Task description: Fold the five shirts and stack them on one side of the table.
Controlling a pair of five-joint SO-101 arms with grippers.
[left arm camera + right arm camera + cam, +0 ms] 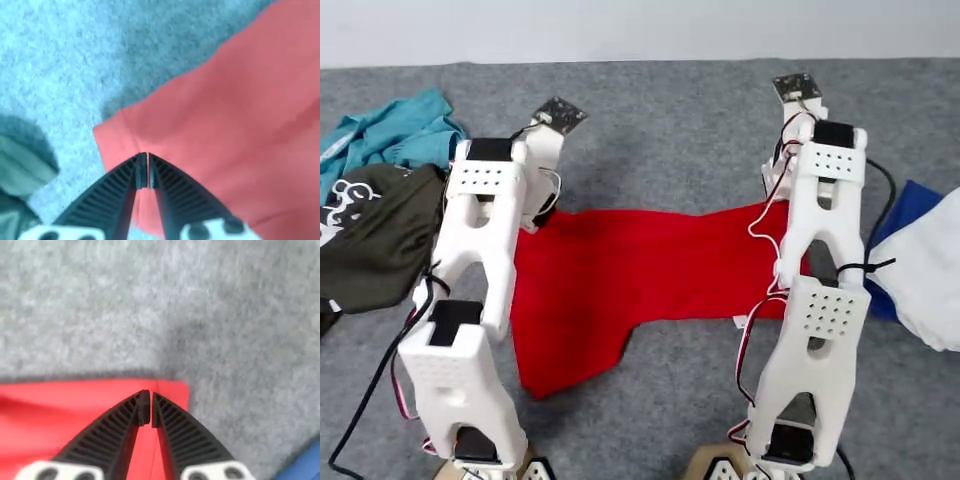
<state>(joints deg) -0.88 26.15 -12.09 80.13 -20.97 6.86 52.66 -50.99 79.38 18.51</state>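
My left fingers (131, 176) are pressed together on a corner of the red shirt (650, 270), with the cloth puckering into a small crease just ahead of the tips. My right fingers (134, 410) are also closed tight, pinching the shirt's edge right beside its other far corner.

From the high view, the red shirt lies across the middle of the grey bench (670, 120), spread flat between my two arms. One lobe of it hangs down toward 7 o'clock. My left arm reaches over its 9 o'clock end and my right arm over its 3 o'clock end.

A teal shirt (395, 135) is crumpled at 10 o'clock from the red shirt. A dark olive shirt (375, 235) with white print sits bunched just below it at 9 o'clock, touching the teal one and close beside my left arm. Its dull green edge (20, 170) also shows near my left fingertips.

At 3 o'clock, past my right arm, a white shirt (930, 275) lies on top of a blue shirt (900, 235), near the bench's edge.
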